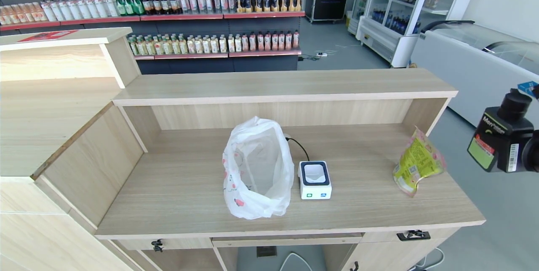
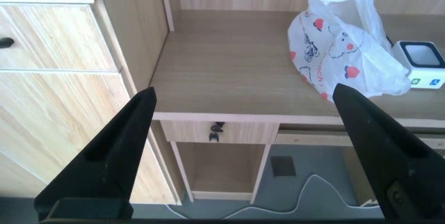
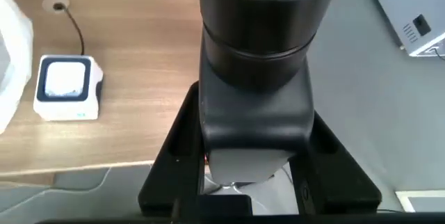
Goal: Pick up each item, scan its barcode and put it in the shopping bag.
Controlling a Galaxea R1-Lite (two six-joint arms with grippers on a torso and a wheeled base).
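A black bottle [image 1: 503, 136] with a round cap hangs in the air off the counter's right end, and my right gripper [image 1: 531, 153] is shut on it. In the right wrist view the bottle [image 3: 257, 78] sits between the black fingers [image 3: 177, 158]. A white plastic shopping bag [image 1: 257, 170] stands open at mid-counter. Right beside it is the white barcode scanner [image 1: 314, 179] with its dark window up. A yellow-green snack pouch [image 1: 417, 162] leans near the counter's right end. My left gripper [image 2: 243, 154] is open, hovering off the counter's front left, away from the bag [image 2: 344, 40].
The wooden counter [image 1: 189, 186] has a raised back ledge and side walls. The scanner's cable [image 1: 300, 144] runs to the back wall. Drawers with black handles [image 1: 412, 235] sit under the front edge. Drink shelves and fridges stand behind.
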